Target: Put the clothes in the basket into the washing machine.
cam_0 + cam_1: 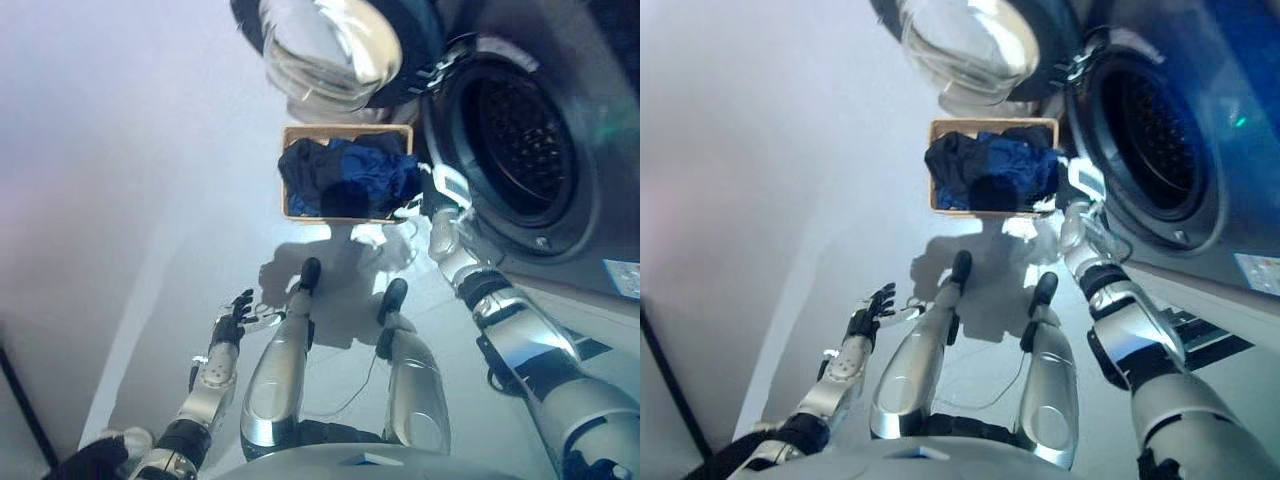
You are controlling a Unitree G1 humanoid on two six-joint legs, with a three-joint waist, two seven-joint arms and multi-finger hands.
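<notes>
Dark fingers of my right hand are down at the basket's right-hand edge, at about four o'clock from its middle, and they are near the blue cloth there; I cannot tell whether they have closed on it or not, because the cloth and the basket wall hide the tips. My left hand hangs low at about eight o'clock, well apart from everything, fingers spread and relaxed, grasping nothing.

Moving outward: the clothes are a soft, crumpled heap of navy and brighter blue, limp and folded over each other, still filling the tan rectangular basket, which sits on the pale smooth floor. At about two o'clock is the washing machine, grey and hard, with its round drum mouth dark and perforated inside. Its glossy, domed glass door stands open at twelve o'clock, above the basket.

My worry is the grasp. If I catch only a fold, the garment may slide out halfway to the drum, or drag its neighbours over the rim onto the floor. The light basket could also tip or skid if I pull sideways. The open door sits close to my lifting path, so trailing cloth might snag it.
</notes>
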